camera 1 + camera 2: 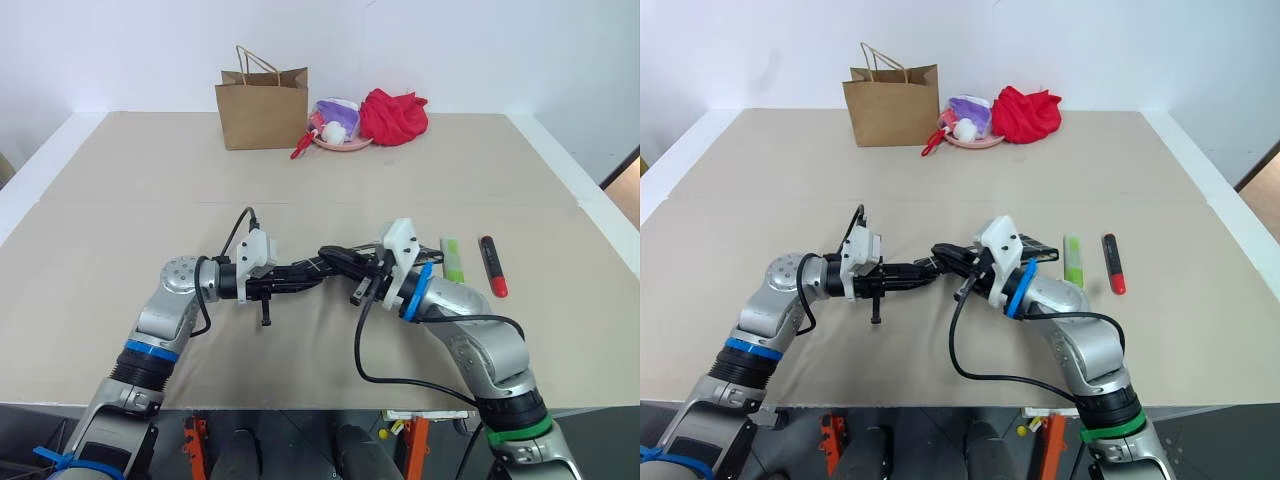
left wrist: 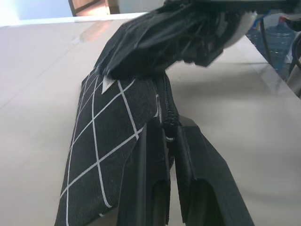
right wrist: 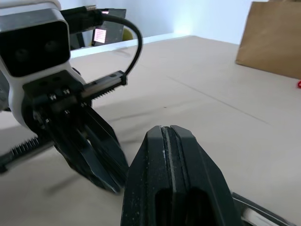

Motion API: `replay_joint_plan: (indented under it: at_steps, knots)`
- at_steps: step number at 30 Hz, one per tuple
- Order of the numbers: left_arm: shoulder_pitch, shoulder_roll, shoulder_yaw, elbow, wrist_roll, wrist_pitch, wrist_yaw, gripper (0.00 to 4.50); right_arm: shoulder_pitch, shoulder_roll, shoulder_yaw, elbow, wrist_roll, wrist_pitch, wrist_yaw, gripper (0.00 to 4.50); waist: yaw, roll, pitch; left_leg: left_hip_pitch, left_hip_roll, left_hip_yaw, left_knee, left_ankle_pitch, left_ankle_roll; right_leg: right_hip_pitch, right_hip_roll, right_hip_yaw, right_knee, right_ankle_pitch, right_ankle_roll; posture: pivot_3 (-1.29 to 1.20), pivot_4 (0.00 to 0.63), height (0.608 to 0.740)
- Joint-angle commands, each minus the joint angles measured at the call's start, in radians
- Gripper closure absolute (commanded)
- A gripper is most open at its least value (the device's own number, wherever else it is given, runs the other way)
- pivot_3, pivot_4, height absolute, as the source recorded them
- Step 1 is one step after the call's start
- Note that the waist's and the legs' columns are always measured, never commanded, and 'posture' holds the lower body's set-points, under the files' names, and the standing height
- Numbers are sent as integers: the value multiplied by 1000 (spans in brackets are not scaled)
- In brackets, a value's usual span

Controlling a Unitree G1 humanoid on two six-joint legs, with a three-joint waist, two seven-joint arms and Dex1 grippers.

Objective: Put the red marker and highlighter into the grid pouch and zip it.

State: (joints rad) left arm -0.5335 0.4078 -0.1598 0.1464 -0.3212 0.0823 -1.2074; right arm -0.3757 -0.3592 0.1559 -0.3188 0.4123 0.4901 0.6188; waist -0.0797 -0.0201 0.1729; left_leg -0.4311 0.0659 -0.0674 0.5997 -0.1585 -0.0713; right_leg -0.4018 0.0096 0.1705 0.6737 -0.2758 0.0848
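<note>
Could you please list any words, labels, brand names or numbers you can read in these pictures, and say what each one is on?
No text can be read anywhere in these pictures.
Grid pouch: a small white label shows at its edge, with nothing legible on it.
Red marker: no legible print.
Highlighter: no legible print.
Brown paper bag: plain, no print visible.

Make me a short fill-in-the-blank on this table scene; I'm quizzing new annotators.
1. The left hand is shut on the grid pouch's ____ edge.
2. The red marker and highlighter lie ____ the grid pouch, on the table.
3. The brown paper bag stands at the table's ____ edge.

Missing words: zipper; outside; far
</note>
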Motion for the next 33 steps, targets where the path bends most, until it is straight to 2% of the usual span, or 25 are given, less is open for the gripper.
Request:
replay_joint_plan:
  at_steps: [1, 19, 23, 26, 29, 30, 31, 33]
  knots:
    - [-23, -9, 2, -17, 4, -34, 5, 4500, -26, 22, 32, -39, -14, 28, -21, 4450, 0, 0, 0, 0, 0, 0, 0, 0, 0, 0, 0, 0, 0, 0, 0, 0, 150, 740]
    - [-41, -25, 3, 8, 25, -66, 3, 4500, -61, 68, 66, -42, -29, 87, -31, 4450, 0, 0, 0, -1, 0, -2, 0, 0, 0, 0, 0, -3, 0, 0, -1, 0, 150, 740]
    - [-33, -12, 16, 0, 16, -69, -6, 4500, -61, 91, 1, -44, 35, 153, -59, 4450, 0, 0, 0, -1, 0, -3, 0, 0, 0, 0, 0, -3, 0, 0, -1, 0, 150, 740]
    - [-18, 6, 18, -17, 7, -72, -26, 4500, -49, 55, -44, -92, 74, 188, -42, 3462, 0, 0, 0, -1, 0, -3, 0, 0, 0, 0, 0, -3, 0, -1, -1, 0, 150, 740]
    - [-11, 19, 23, -27, 0, -69, -39, 4500, -19, -4, -137, -169, 170, 232, -12, 2206, 2, 0, 0, -3, 0, -3, 0, 0, 0, -1, 0, -3, 0, -1, -1, 0, 150, 740]
    - [-10, 23, 24, -28, -4, -68, -42, 4500, -9, -23, -181, -194, 223, 251, 0, 1727, 3, 0, 0, -3, 0, -4, 0, 0, 0, -1, 0, -4, 0, -1, -1, 0, 150, 740]
    - [-9, 27, 25, -28, -6, -67, -46, 4500, -1, -39, -239, -215, 289, 268, 7, 1051, 4, 0, 0, -4, 0, -4, 0, 0, 0, -1, 0, -4, 0, -2, -1, 0, 150, 740]
    - [-9, 33, 25, -24, -10, -69, -53, 4500, 3, -63, -337, -229, 409, 310, -5, 78, 4, 0, 0, -4, 0, -4, 0, 0, 0, -1, 0, -4, 0, -2, -1, 0, 150, 740]
